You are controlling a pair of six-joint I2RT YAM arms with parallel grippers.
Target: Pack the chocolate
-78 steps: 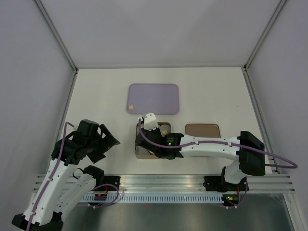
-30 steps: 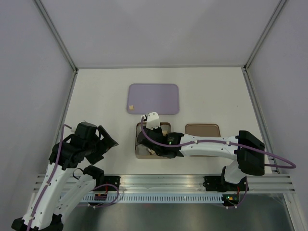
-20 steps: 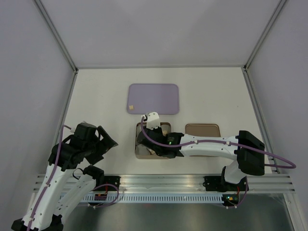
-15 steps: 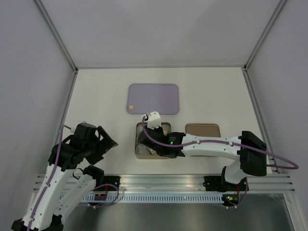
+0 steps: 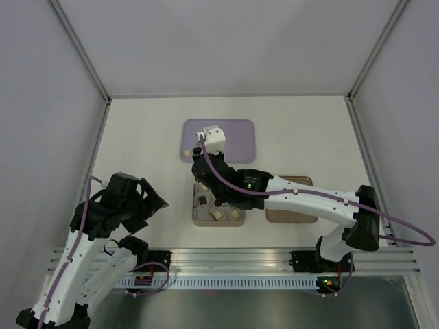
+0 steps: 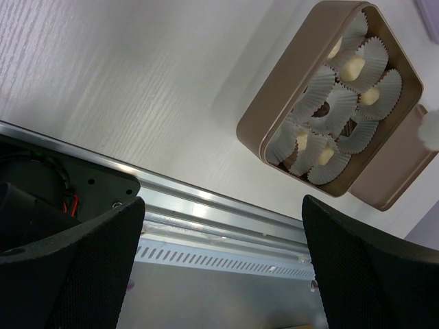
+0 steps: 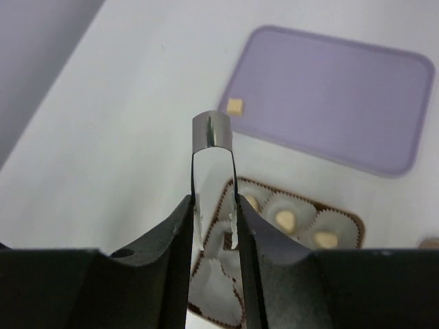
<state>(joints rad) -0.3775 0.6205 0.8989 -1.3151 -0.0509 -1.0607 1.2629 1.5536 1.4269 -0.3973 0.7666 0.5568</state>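
The brown box (image 5: 218, 223) holds white paper cups with chocolate in them: dark pieces (image 5: 203, 199) and tan pieces (image 5: 214, 215). One tan cube (image 5: 185, 152) lies on the purple tray (image 5: 236, 133). My right gripper (image 5: 204, 164) hangs above the box's far edge. In the right wrist view the gripper (image 7: 214, 205) is shut on metal tweezers (image 7: 212, 130). Their tips point down toward the box and hold nothing. My left gripper (image 5: 154, 202) is open and empty left of the box. In the left wrist view the gripper (image 6: 219, 267) is over the rail.
The flat brown lid (image 5: 291, 212) lies right of the box and partly under my right arm. The left wrist view shows the box (image 6: 285, 82) and the lid (image 6: 391, 171). An aluminium rail (image 5: 233, 260) runs along the near table edge.
My right arm has risen out of the box and swung toward the purple tray, uncovering the cups and chocolates. The left arm has barely moved.
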